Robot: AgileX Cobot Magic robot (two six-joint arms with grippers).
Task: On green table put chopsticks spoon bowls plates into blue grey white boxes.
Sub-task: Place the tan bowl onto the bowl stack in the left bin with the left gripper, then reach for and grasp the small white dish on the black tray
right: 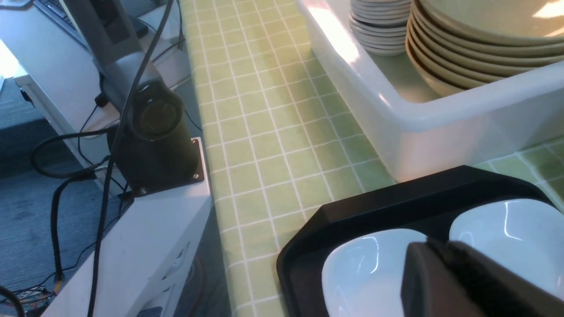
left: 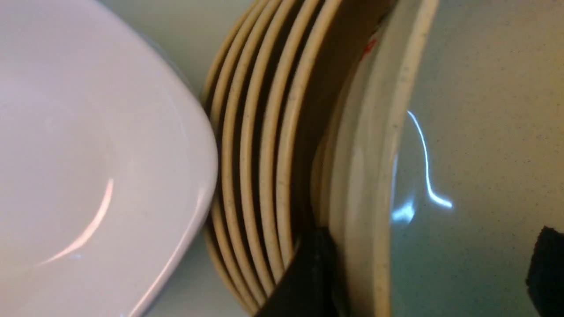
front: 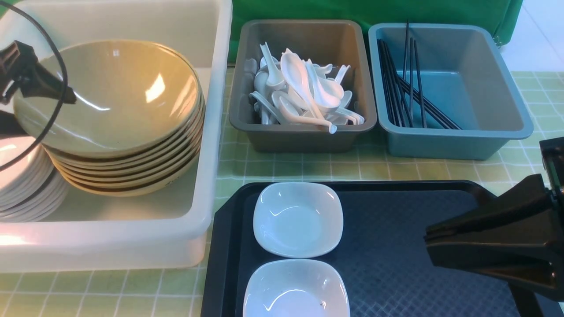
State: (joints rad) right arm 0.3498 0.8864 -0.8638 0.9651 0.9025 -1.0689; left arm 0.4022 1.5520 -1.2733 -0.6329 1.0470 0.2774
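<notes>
Our left gripper [left: 426,240] has matte black fingers [left: 304,281]; a thin black cable [front: 65,86] loops beside it at nine o'clock in the front view. Our right gripper [front: 428,242], at four o'clock, is a black tapering wedge. Our arm base [right: 154,132] is a dark cylinder on a screwed black plate.

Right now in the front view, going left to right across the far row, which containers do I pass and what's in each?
White box holding stacked bowls → grey box of spoons → blue box with chopsticks.
</notes>
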